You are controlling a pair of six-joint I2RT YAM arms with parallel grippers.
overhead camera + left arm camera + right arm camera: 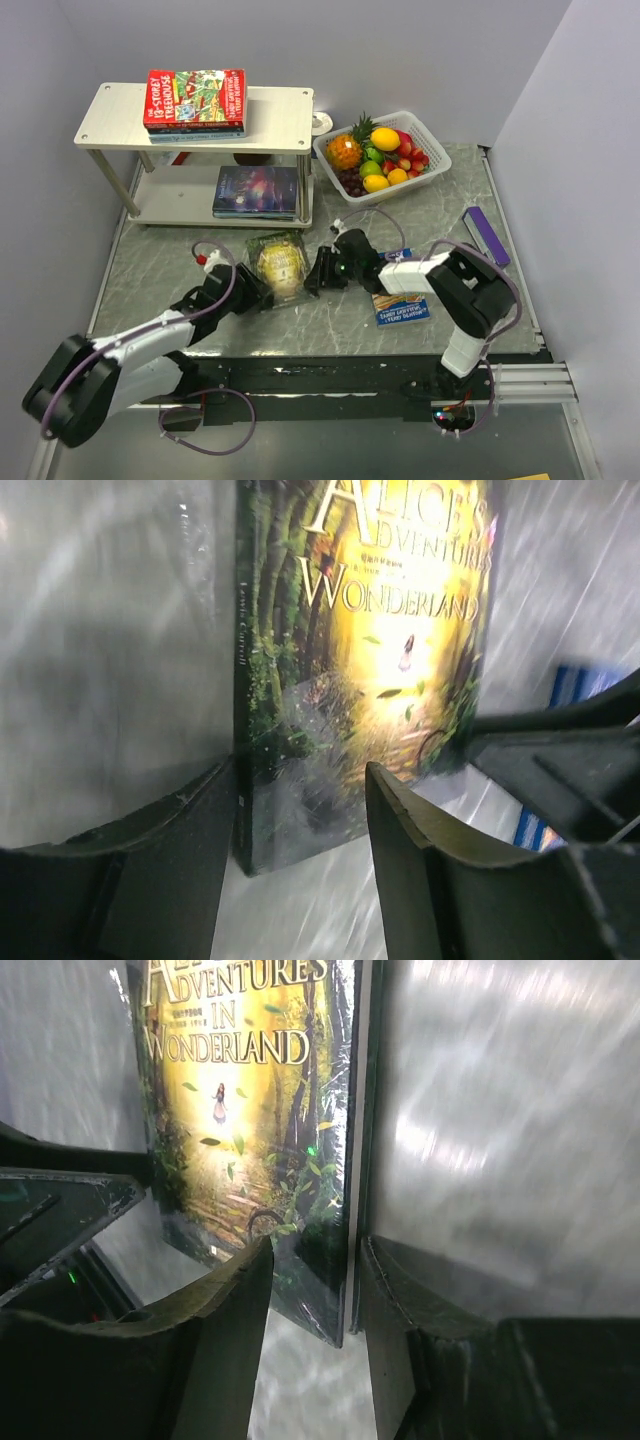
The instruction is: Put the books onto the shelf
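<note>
A green-gold book (pixel 278 262), "Alice's Adventures in Wonderland", is held between my two grippers. My left gripper (pixel 255 290) is open at the book's left side. In its wrist view the spine corner of the book (pixel 380 630) sits between the jaws of the left gripper (pixel 298 780), with a gap showing. My right gripper (pixel 318 272) is open at the opposite side. In its wrist view the right gripper (pixel 316 1260) straddles the page edge of the book (pixel 240 1110). The shelf (pixel 280 110) holds a red "Treehouse" stack (pixel 195 100) on top and a dark galaxy book (pixel 257 190) below.
A blue book (pixel 402 308) lies partly under my right arm. A small purple box (pixel 487 235) rests near the right wall. The white fruit basket (pixel 437 140) stands right of the shelf. Grey walls close in the table on three sides.
</note>
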